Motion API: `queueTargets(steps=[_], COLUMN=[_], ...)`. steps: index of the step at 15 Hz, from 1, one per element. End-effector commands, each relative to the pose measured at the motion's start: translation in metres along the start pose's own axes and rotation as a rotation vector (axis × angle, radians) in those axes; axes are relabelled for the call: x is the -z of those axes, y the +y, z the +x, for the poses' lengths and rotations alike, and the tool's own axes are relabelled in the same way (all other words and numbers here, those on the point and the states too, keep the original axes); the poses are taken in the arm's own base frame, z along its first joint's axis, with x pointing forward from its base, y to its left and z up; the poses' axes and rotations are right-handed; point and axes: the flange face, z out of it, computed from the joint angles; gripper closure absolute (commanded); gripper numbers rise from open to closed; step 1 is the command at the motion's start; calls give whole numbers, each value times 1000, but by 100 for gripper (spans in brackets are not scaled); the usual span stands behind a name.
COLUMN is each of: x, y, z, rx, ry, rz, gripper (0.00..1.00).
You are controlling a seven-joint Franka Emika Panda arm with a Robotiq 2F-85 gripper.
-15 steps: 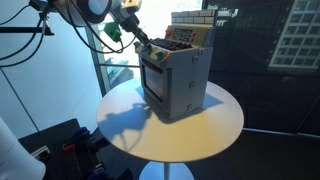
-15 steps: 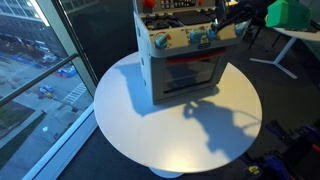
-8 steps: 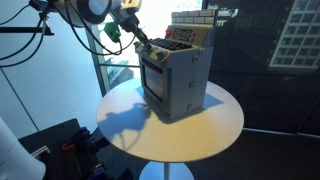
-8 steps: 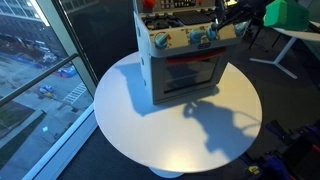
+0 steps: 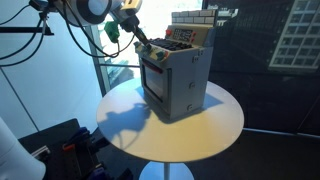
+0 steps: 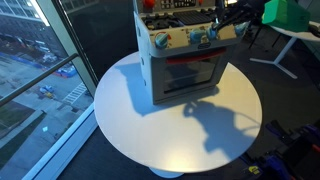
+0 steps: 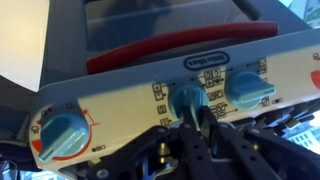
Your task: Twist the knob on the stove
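The grey toy stove (image 5: 178,80) stands on a round white table (image 5: 215,125), and it shows in both exterior views (image 6: 185,75). Its beige panel carries a row of blue knobs. In the wrist view my gripper (image 7: 190,118) is shut on the middle knob (image 7: 186,98), fingers on either side of it. A left knob (image 7: 62,134) and a right knob (image 7: 248,92) flank it. In an exterior view my gripper (image 5: 143,44) reaches the stove's upper front edge from the side, and it also shows at the knob row (image 6: 213,33).
The stove's red door handle (image 7: 170,50) and dark oven window (image 6: 192,72) lie below the knobs. Windows with a street far below are beside the table (image 6: 40,80). A green object (image 6: 290,14) sits behind the arm.
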Motion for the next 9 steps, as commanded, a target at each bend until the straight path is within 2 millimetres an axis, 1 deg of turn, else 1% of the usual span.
queueTargets(steps=[1,9], x=[0,0], y=[10,19], z=[-1,-2], rx=[-93,-265], ry=[-22,-43], rz=[-8,29], gripper=[94,95])
